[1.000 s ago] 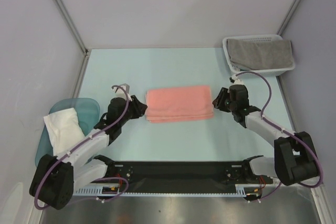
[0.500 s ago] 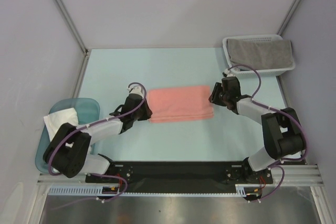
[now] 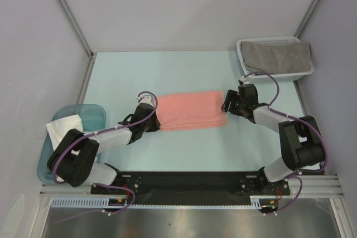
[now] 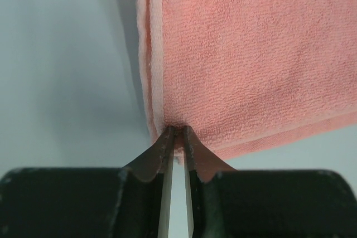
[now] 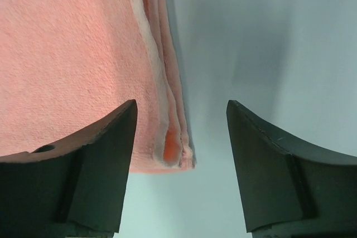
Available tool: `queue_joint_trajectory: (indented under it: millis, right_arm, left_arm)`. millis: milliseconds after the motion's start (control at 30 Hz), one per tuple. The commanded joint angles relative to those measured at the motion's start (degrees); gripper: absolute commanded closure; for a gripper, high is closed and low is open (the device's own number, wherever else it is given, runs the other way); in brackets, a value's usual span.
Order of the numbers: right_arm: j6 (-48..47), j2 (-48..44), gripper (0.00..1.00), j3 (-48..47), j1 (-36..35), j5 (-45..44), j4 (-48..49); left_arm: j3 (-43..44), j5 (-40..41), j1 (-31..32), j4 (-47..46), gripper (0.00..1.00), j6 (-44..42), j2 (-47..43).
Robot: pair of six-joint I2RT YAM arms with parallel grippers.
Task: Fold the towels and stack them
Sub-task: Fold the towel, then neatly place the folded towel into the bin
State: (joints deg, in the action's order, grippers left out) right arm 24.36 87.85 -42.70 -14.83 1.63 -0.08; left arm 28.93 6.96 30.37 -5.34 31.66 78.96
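I am standing by the worktop (image 3: 167,71) and looking at the pink towel (image 3: 192,110), which is lying flat in the middle, already folded into a few layers. The left fingers (image 4: 156,163) are squeezing tight on the towel's corner at about 8 o'clock, with only a thin bit of pink cloth between them. I think they are gripping there because a corner is the easy place to lift a towel for its next fold. The right fingers (image 5: 95,160) are spreading wide at the towel's short edge at about 3 o'clock. The thick, layered edge is sitting in the gap between them, and they are not touching it as far as I can see. I am guessing they are open so wide so that all the layers fit inside before they close. The grey towel (image 3: 277,57) is lying in the white basket (image 3: 241,54) at about 1 o'clock, just behind the right gripper. The white towel (image 3: 64,129) is lying across the teal tub (image 3: 92,114) at about 8 o'clock. Both look like they are waiting for their turn. Counting now, I am seeing three towels: one pink, one grey and one white. I am not seeing a blue one anywhere. There is one basket, one tub and two arms.
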Motion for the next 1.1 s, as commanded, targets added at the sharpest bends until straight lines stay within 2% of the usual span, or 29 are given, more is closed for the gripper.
queue_joint_trajectory:
  millis: [0,167,300,533,667,933,1000,1067]
  right_arm:
    - [-1.77,1.08,0.29,-4.41,1.03,2.23,1.22]
    - [-2.47,5.92,0.31,-7.05,0.51,4.52,1.75]
    - [-2.74,7.94,0.32,-7.75,-1.95,1.29,0.96]
    - [-2.21,11.02,0.43,-8.01,-5.29,-1.62,0.34]
    - [-2.83,13.04,0.51,-10.47,-8.63,-8.56,-4.75]
    - [-3.70,12.61,0.92,-12.76,-11.53,-16.56,-11.69]
    - [-4.31,12.26,1.00,-14.07,-12.15,-19.54,-13.72]
    - [-5.11,12.17,1.00,-16.44,-13.03,-21.66,-16.08]
  left_arm:
    - [-0.36,-0.02,0.83,1.39,0.83,0.33,0.05]
    - [0.95,-0.63,1.01,2.18,0.84,0.16,0.41]
    - [1.22,-1.42,1.09,2.27,0.83,0.16,0.41]
    - [1.39,-2.39,1.18,2.36,0.83,0.24,-0.12]
    - [2.27,-2.74,1.18,3.41,0.83,0.33,-1.61]
    - [9.02,-3.27,1.27,11.40,0.81,-0.11,-8.46]
    - [11.23,-3.18,1.27,14.90,0.81,-0.81,-10.66]
    - [14.65,-3.18,1.27,17.11,0.79,-1.77,-14.00]
